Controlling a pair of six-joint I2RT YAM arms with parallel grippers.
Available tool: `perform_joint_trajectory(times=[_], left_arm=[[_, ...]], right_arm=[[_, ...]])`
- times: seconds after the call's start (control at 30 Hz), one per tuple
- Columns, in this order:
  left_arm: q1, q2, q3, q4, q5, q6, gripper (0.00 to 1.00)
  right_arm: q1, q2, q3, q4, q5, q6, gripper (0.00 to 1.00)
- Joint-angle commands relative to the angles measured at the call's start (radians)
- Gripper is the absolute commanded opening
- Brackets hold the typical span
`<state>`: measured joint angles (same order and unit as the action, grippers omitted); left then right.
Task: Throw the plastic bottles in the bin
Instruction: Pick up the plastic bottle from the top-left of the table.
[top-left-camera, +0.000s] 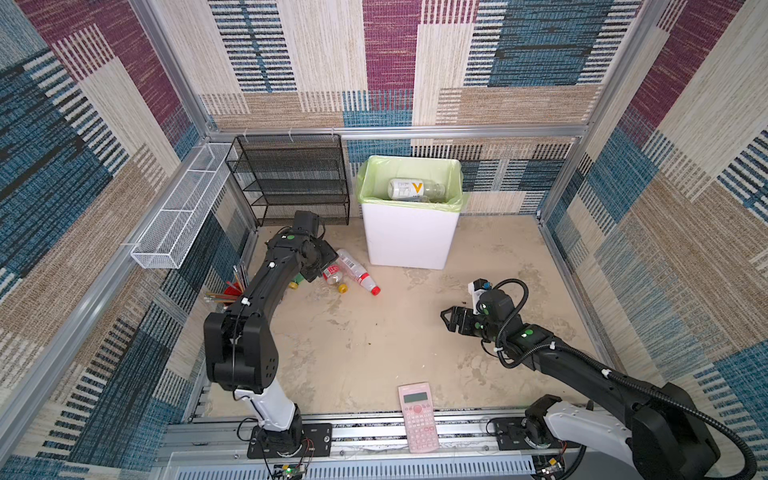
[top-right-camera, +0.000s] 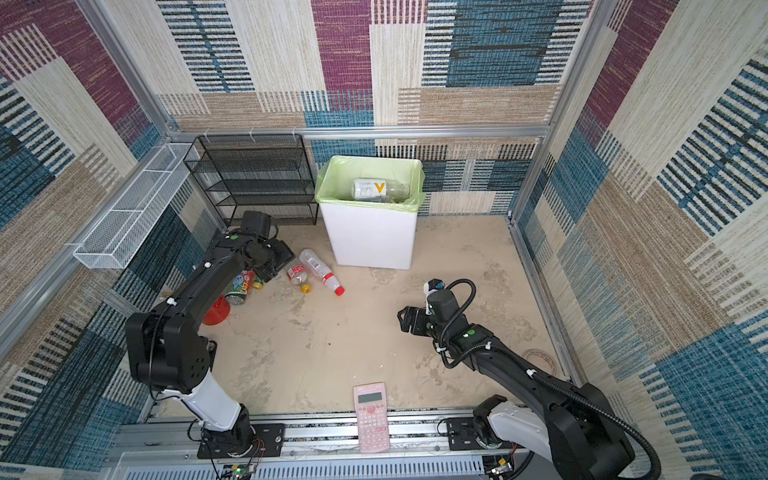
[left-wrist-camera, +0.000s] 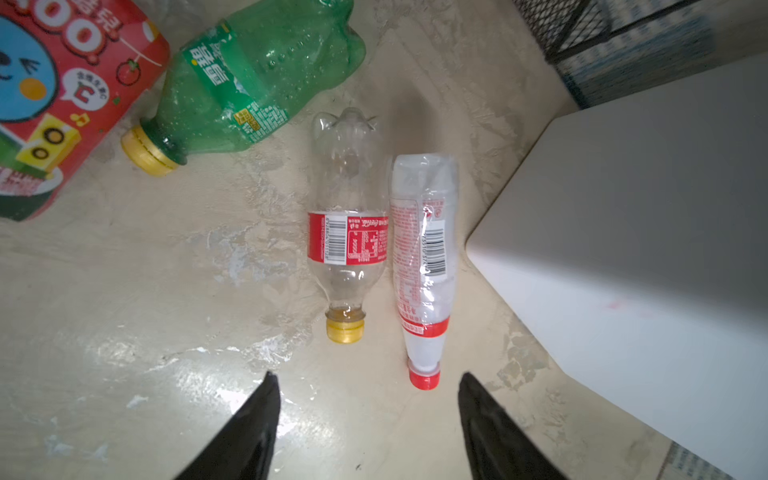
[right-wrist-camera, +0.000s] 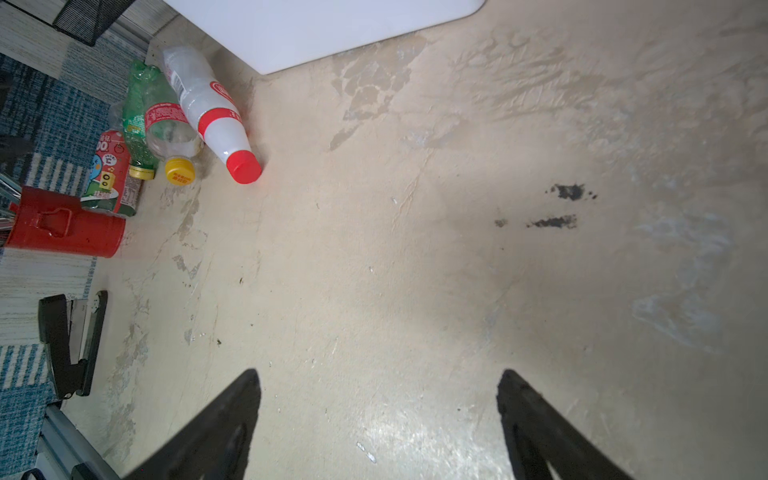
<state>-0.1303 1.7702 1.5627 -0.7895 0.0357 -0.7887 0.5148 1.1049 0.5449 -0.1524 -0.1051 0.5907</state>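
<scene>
The bin (top-left-camera: 409, 241), white with a light green liner, stands at the back and holds a white-labelled bottle (top-left-camera: 415, 189). Several plastic bottles lie on the floor to its left: a clear one with a red label and yellow cap (left-wrist-camera: 347, 232), a white one with a red cap (left-wrist-camera: 424, 257), a green one with a yellow cap (left-wrist-camera: 249, 83) and a red-labelled one (left-wrist-camera: 54, 95). My left gripper (left-wrist-camera: 365, 376) hovers open just short of the two caps, nothing between its fingers. My right gripper (right-wrist-camera: 378, 372) is open over bare floor at mid right (top-left-camera: 449, 320).
A black mesh rack (top-left-camera: 291, 178) stands left of the bin. A white wire basket (top-left-camera: 183, 212) hangs on the left wall. A red pencil cup (right-wrist-camera: 62, 224) and a black stapler (right-wrist-camera: 70, 340) sit by the left wall. A pink calculator (top-left-camera: 419, 415) lies at the front edge.
</scene>
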Motion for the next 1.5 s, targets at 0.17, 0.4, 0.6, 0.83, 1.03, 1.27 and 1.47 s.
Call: perform_joint_trajectory(times=[0.17, 0.4, 0.6, 0.83, 1.03, 1.27, 1.47], left_arm=[[0.021, 0.212, 0.176, -0.140, 0.024, 0.192, 0.82], [0.046, 0.335, 0.225, -0.134, 0.013, 0.167, 0.86], [0.054, 0.426, 0.273, -0.122, 0.038, 0.160, 0.82], [0.055, 0.471, 0.259, -0.115, 0.071, 0.167, 0.68], [0.054, 0.378, 0.172, -0.092, 0.101, 0.201, 0.48], [0.046, 0.063, -0.058, -0.006, 0.167, 0.243, 0.42], [0.038, -0.249, -0.290, 0.097, 0.226, 0.228, 0.43]], right_arm=[[-0.001, 0.020, 0.031, 0.042, -0.013, -0.036, 0.90], [0.000, 0.014, 0.031, 0.031, -0.005, -0.028, 0.90], [-0.001, -0.001, 0.031, 0.002, 0.005, -0.023, 0.90], [-0.001, -0.025, 0.027, -0.025, 0.023, -0.015, 0.90], [-0.001, -0.036, 0.040, -0.031, 0.035, -0.014, 0.89], [-0.001, -0.009, 0.044, 0.004, 0.026, -0.013, 0.89], [-0.001, 0.046, 0.045, 0.060, -0.005, -0.010, 0.89]])
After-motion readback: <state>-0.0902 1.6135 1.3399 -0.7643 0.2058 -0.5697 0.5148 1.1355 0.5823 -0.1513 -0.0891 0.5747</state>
